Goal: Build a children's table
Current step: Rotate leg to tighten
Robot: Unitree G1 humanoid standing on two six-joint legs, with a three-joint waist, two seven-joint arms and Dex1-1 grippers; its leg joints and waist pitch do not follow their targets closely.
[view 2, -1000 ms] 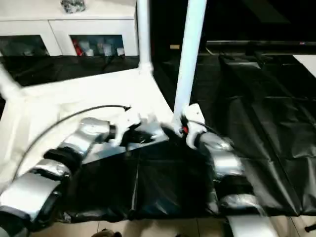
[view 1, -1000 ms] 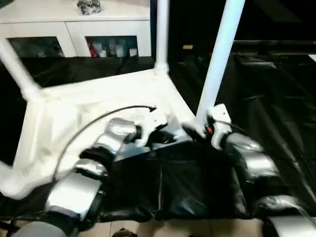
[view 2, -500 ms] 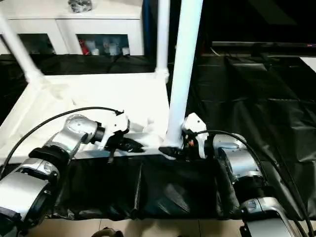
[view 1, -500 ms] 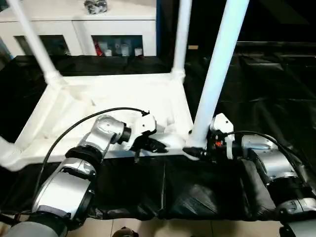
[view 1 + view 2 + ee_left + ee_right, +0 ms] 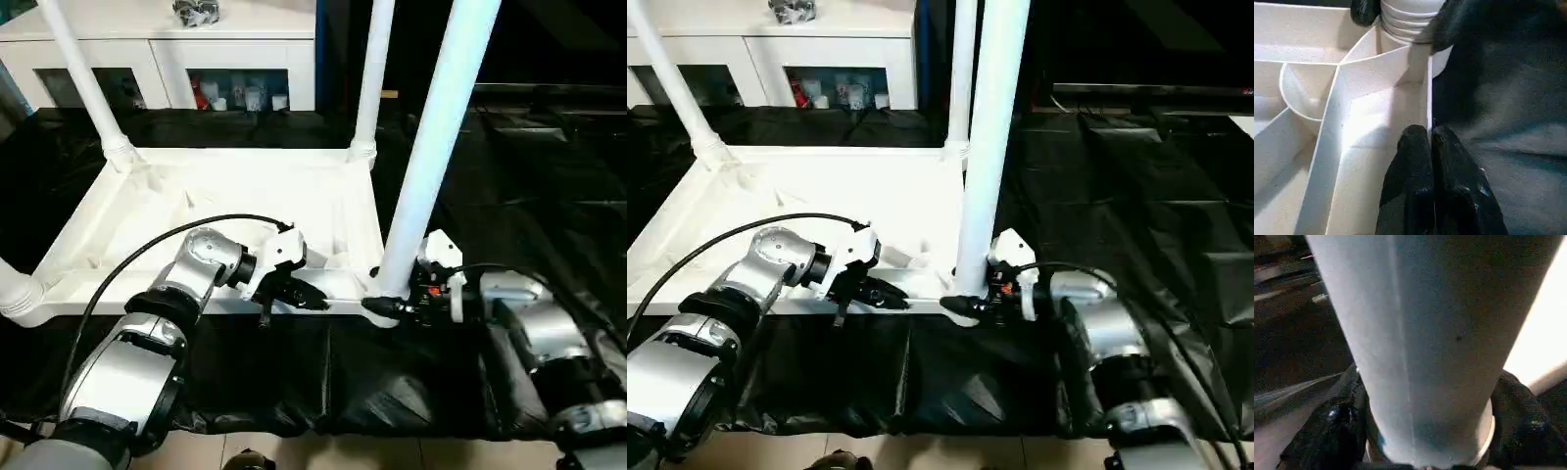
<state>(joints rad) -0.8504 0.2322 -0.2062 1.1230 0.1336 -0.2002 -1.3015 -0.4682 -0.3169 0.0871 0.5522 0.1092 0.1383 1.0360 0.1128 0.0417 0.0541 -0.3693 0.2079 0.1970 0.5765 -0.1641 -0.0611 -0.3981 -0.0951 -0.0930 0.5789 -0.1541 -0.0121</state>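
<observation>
Four legs now stand up from the upturned tabletop (image 5: 225, 196), which a second ago sat tilted and has since squared up on the black-draped bench (image 5: 549, 186). Right tool (image 5: 392, 305) has narrowed onto the near leg (image 5: 431, 147), its fingers (image 5: 1332, 431) either side of the base, while left tool (image 5: 1431, 142), pinched shut on the rim beside it, steadies the top. Likely this last leg is being seated.

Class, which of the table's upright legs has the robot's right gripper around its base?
The near-right leg, biggest in view: the right gripper straddles its foot. The other legs stand free.

White glass-door cabinet (image 5: 176, 59) (cluttered shelves) behind black bench sheeting (image 5: 549, 186).
</observation>
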